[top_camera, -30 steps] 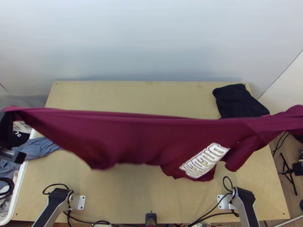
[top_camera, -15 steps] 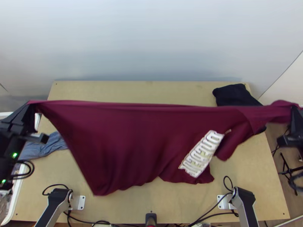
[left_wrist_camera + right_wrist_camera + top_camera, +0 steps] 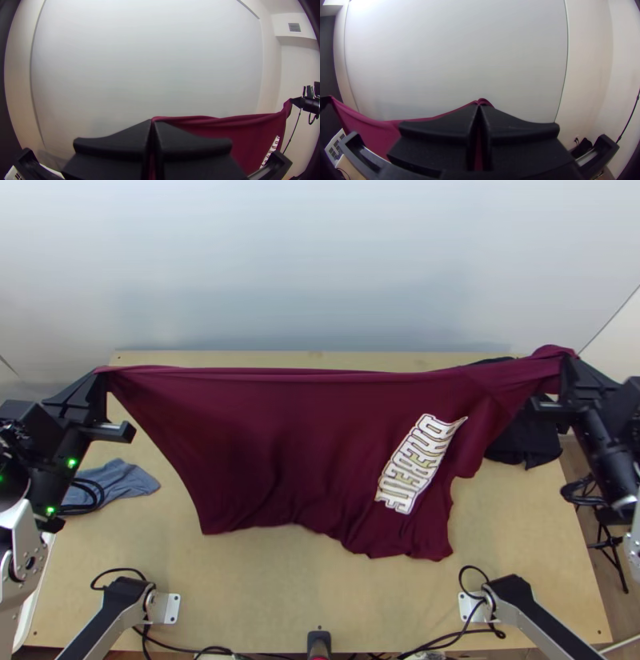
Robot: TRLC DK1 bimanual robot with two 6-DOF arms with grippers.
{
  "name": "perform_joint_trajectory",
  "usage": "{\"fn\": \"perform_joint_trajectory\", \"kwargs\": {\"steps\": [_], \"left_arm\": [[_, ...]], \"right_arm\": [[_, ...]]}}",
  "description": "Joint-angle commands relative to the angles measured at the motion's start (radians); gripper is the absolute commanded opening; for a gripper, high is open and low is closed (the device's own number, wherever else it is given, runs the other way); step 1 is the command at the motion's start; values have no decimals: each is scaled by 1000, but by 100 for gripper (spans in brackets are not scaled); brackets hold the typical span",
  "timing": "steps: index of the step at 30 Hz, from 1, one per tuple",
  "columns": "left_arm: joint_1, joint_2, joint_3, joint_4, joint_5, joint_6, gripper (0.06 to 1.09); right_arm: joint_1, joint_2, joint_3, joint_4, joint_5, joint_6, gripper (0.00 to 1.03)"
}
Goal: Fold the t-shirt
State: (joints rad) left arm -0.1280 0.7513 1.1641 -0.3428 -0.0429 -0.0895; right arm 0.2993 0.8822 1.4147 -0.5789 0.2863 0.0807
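Observation:
Stretched between both grippers, the maroon t-shirt [image 3: 296, 444] hangs like a curtain from a taut upper edge, its white lettering toward the right and its lower edge uneven. At the upper left my left gripper [image 3: 102, 376] is shut on one end of that edge. My right gripper [image 3: 565, 366] is shut on the other end, where the cloth is bunched. In the left wrist view the left gripper [image 3: 152, 123] pinches the shirt [image 3: 213, 125] between its fingertips. The right wrist view has the right gripper [image 3: 479, 106] closed on the bunched shirt [image 3: 481, 100].
A black cloth [image 3: 524, 440] lies at the table's right, partly behind the shirt. A blue-grey cloth [image 3: 120, 480] lies at the left, by a white bin [image 3: 32, 596]. Bare wooden tabletop [image 3: 304, 588] shows along the near side.
Both grippers have moved up the picture and inward from the side edges, carrying the shirt along. Its upper edge stands higher in the picture, and more of its body and lettering shows.

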Motion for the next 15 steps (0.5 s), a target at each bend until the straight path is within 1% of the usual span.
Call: {"fn": "perform_joint_trajectory", "kwargs": {"steps": [1, 5, 7, 12, 15], "left_arm": [[-16, 5, -37, 8, -23, -3, 10], [4, -9, -60, 4, -23, -10, 10], [4, -26, -21, -41, -23, -12, 10], [-1, -99, 25, -144, -22, -18, 10], [13, -127, 3, -162, -23, -23, 10]], "right_arm": [[61, 18, -17, 8, 74, 16, 3], [6, 18, -2, -24, 33, 51, 3], [-19, 17, 38, -56, 4, 68, 3], [-25, -17, 36, -88, -67, 106, 3], [-28, -55, 1, -88, -79, 113, 3]]}}
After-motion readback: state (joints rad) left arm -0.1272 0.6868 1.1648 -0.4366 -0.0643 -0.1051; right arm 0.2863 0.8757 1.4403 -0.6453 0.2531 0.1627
